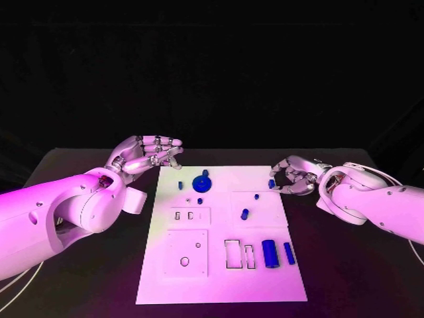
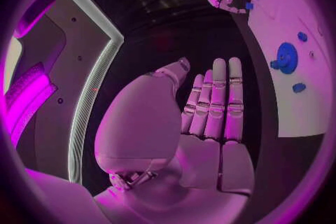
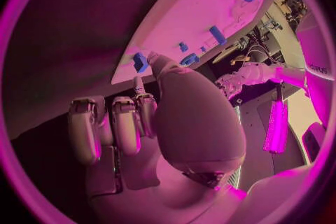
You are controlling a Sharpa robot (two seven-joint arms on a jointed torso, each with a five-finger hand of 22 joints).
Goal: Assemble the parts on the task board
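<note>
The white task board (image 1: 222, 278) lies in the middle of the black table. My right hand (image 1: 293, 175) is at the board's far right edge, its other fingers curled in, and pinches a small blue part (image 1: 271, 183) between thumb and a finger; the part (image 3: 140, 61) sits at the thumb tip, still low over the board. My left hand (image 1: 147, 154) hovers off the board's far left corner, fingers (image 2: 213, 106) stretched out side by side and holding nothing. A round blue part (image 1: 205, 181) stands at the far end of the board.
Small blue pegs (image 1: 244, 213) dot the board's middle. A thick blue cylinder (image 1: 270, 254) and a slim blue bar (image 1: 289, 252) lie near the right edge, beside two rectangular slots (image 1: 233, 254). Black table (image 1: 78, 162) borders the board on both sides.
</note>
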